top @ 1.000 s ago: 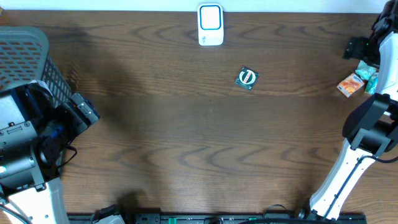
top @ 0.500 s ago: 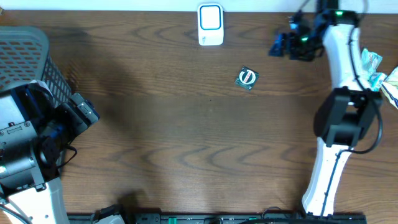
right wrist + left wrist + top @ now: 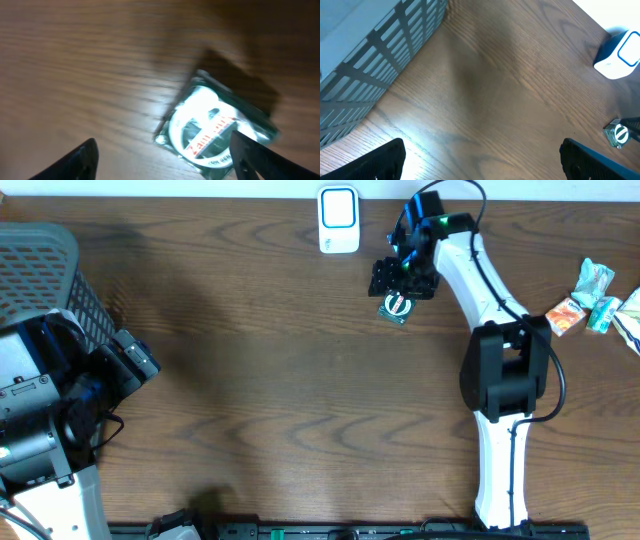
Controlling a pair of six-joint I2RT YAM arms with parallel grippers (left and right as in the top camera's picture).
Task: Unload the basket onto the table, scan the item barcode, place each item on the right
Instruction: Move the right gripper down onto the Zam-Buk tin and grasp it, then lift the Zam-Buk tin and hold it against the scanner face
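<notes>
Within the last second the right arm swings in from the counter's (image 3: pixel 300 400) far right edge, and the right gripper (image 3: pixel 402 280) now hangs directly over the packet (image 3: pixel 397 307). The packet has not moved: it lies flat on the counter, near the scanner (image 3: pixel 339 220) and to its right. In the right wrist view the fingers stand wide apart, the right one over the packet's right part, and hold nothing. I judge the approach complete; descent and closure remain. The left gripper (image 3: pixel 137 360) waits beside the basket (image 3: pixel 40 270), spread fully and empty.
</notes>
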